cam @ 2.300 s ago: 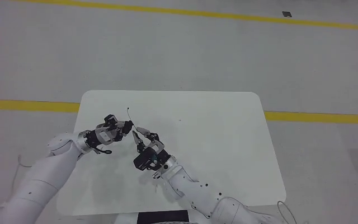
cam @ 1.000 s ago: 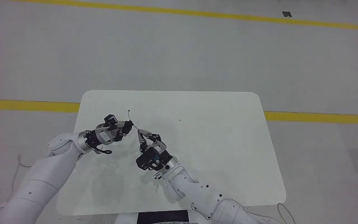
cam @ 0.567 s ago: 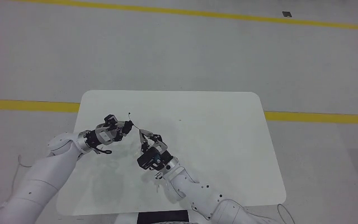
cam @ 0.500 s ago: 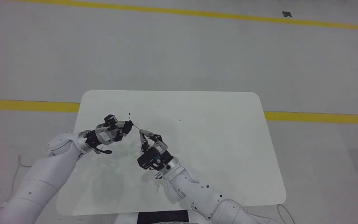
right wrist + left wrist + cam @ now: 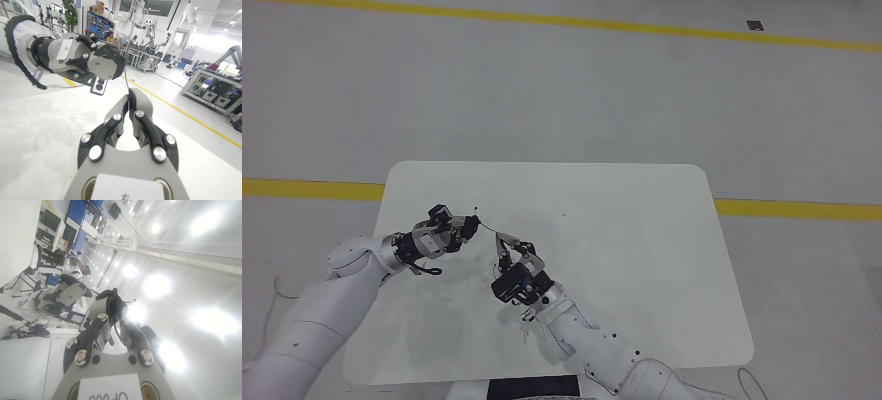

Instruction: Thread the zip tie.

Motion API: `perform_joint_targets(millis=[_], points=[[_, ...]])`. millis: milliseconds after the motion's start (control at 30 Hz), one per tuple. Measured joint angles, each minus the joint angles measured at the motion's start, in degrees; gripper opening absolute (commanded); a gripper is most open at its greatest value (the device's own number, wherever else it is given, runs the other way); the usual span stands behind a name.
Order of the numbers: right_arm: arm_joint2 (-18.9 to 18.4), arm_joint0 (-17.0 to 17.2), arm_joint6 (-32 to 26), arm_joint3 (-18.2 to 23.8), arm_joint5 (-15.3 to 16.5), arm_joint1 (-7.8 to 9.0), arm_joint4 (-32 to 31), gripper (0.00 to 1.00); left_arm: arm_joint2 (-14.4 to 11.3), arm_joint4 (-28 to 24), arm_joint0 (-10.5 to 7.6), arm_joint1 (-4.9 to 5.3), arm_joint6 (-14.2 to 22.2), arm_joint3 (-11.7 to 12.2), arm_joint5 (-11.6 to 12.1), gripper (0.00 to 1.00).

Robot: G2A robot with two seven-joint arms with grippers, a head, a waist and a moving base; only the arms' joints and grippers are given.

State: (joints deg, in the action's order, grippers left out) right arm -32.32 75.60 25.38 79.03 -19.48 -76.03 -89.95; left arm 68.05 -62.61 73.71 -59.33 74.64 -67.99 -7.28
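Edged slightly sideways, away from its partner, since the earlier frames: right gripper (image 5: pixel 129 95), nearest, clenched on the thin tail of the zip tie (image 5: pixel 126 75). Just beyond, left gripper (image 5: pixel 121 61), clamped on a black piece that the strap runs through, with the head (image 5: pixel 135 36) poking free past it, all above the white table (image 5: pixel 642 250). Judged well along: tail already through the black piece and being pulled, only a short head end left. One tie, one black piece, two grippers, one table.
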Motion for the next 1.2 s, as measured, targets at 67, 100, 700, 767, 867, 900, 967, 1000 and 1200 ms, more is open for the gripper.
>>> perform_joint_targets(millis=[67, 100, 700, 767, 867, 900, 967, 1000, 1200], points=[[-0.1, 0.1, 0.0, -0.2, 0.0, -0.08, 0.0, 0.0, 0.0, 0.0, 0.0, 0.0, 0.0, 0.0, 0.0, 0.0], [-0.1, 0.1, 0.1, -0.2, 0.0, -0.12, 0.0, 0.0, 0.0, 0.0, 0.0, 0.0, 0.0, 0.0, 0.0, 0.0], [-0.2, 0.3, -0.4, -0.9, 0.0, -0.48, 0.0, 0.0, 0.0, 0.0, 0.0, 0.0, 0.0, 0.0, 0.0, 0.0], [-0.3, 0.4, -0.5, -0.9, 0.0, -0.46, 0.0, 0.0, 0.0, 0.0, 0.0, 0.0, 0.0, 0.0, 0.0, 0.0], [-0.6, 0.5, -0.7, -0.9, 0.0, -0.43, 0.0, 0.0, 0.0, 0.0, 0.0, 0.0, 0.0, 0.0, 0.0, 0.0], [-0.6, 0.6, -0.8, -0.9, 0.0, -0.43, 0.0, 0.0, 0.0, 0.0, 0.0, 0.0, 0.0, 0.0, 0.0, 0.0], [-0.8, 0.7, -0.9, -0.9, 0.0, -0.44, 0.0, 0.0, 0.0, 0.0, 0.0, 0.0, 0.0, 0.0, 0.0, 0.0], [-0.9, 0.7, -1.0, -0.9, 0.0, -0.46, 0.0, 0.0, 0.0, 0.0, 0.0, 0.0, 0.0, 0.0, 0.0, 0.0], [-1.1, 0.8, -1.5, -1.1, 0.0, -0.6, 0.0, 0.0, 0.0, 0.0, 0.0, 0.0, 0.0, 0.0, 0.0, 0.0]])
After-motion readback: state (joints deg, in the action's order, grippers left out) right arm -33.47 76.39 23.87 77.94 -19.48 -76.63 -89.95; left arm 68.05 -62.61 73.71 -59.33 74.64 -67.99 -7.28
